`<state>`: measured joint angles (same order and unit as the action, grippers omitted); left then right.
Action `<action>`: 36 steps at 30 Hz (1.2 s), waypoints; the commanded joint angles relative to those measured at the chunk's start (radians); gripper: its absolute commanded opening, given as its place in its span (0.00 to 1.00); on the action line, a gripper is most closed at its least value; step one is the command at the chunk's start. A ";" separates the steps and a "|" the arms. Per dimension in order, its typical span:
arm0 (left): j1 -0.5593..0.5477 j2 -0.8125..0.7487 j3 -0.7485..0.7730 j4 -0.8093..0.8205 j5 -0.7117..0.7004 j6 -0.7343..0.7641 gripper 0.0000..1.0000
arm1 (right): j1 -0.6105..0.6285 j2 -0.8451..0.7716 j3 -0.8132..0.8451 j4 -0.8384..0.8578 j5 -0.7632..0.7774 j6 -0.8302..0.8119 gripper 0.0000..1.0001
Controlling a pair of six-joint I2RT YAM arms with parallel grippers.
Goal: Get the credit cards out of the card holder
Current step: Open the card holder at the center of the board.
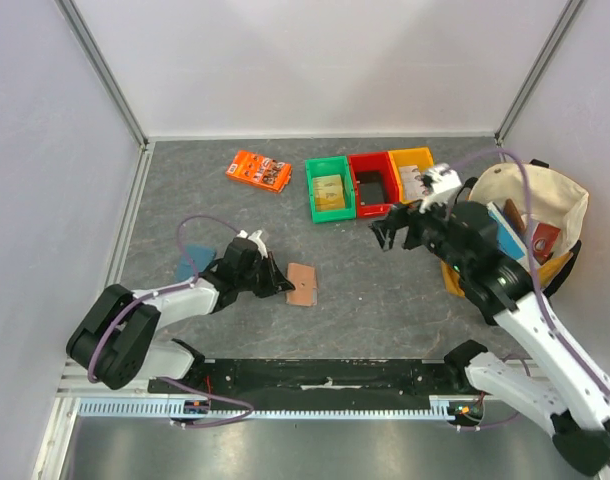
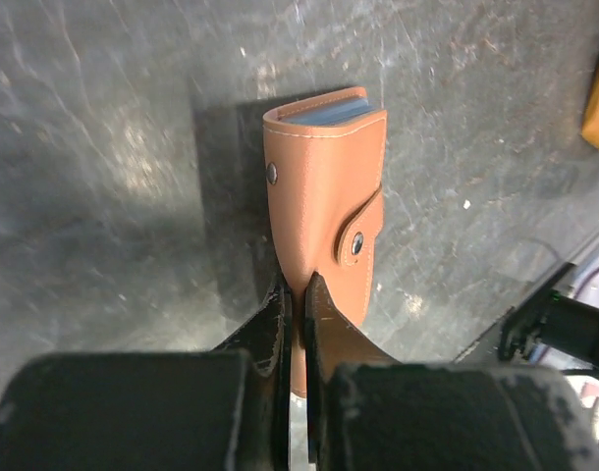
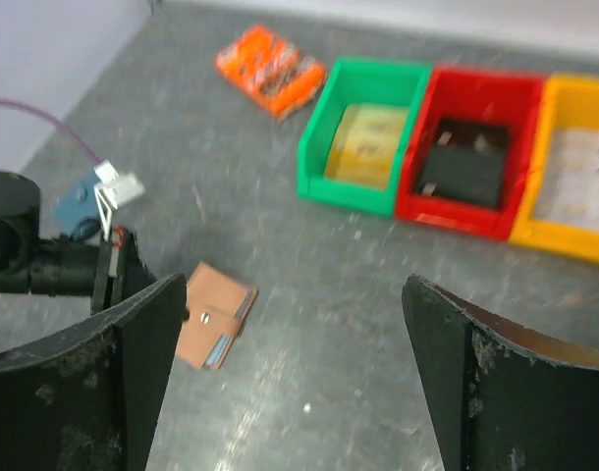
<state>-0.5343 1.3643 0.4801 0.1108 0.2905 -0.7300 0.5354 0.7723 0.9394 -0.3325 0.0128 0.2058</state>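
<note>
The card holder, a small tan leather wallet with its snap tab fastened, is held tilted over the grey table left of centre. My left gripper reaches it from the left and is shut on its near edge. In the left wrist view the two fingers pinch the leather at the left gripper, and the card holder stretches away from them. Blue layers show at its far end; the credit cards themselves are hidden inside. My right gripper hangs open above the table's middle, well apart from the card holder, with nothing between its fingers.
Green, red and yellow bins stand in a row at the back. An orange packet lies left of them. A canvas bag sits at the right. A teal pouch lies beside the left arm.
</note>
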 commanded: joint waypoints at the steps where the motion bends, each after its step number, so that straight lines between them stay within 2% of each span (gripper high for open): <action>1: -0.052 -0.080 -0.101 0.185 -0.054 -0.202 0.02 | 0.021 0.152 0.058 -0.085 -0.168 0.098 0.98; 4: -0.084 -0.122 -0.159 0.236 -0.115 -0.282 0.02 | 0.098 0.260 0.053 -0.068 -0.133 0.113 0.98; 11: -0.162 -0.191 -0.235 0.291 -0.234 -0.394 0.02 | 0.405 0.516 0.010 0.065 0.101 0.178 0.98; 13: -0.179 -0.205 -0.253 0.297 -0.269 -0.416 0.02 | 0.467 0.593 0.013 0.088 0.165 0.193 0.94; 16: -0.199 -0.220 -0.278 0.300 -0.286 -0.433 0.02 | 0.529 0.700 0.025 0.118 0.220 0.195 0.83; 21: -0.210 -0.229 -0.305 0.313 -0.326 -0.448 0.02 | 0.549 0.804 0.016 0.188 0.222 0.202 0.59; 23: -0.214 -0.228 -0.307 0.313 -0.326 -0.451 0.02 | 0.549 0.835 0.021 0.207 0.220 0.201 0.54; 27: -0.220 -0.219 -0.305 0.313 -0.327 -0.450 0.02 | 0.551 0.875 0.030 0.243 0.205 0.199 0.46; 36: -0.228 -0.191 -0.304 0.326 -0.337 -0.445 0.02 | 0.551 0.979 0.064 0.233 0.220 0.188 0.40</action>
<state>-0.7547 1.1675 0.1791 0.3958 -0.0074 -1.1610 1.0828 1.7100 0.9661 -0.1211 0.2047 0.3977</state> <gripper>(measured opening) 0.044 0.404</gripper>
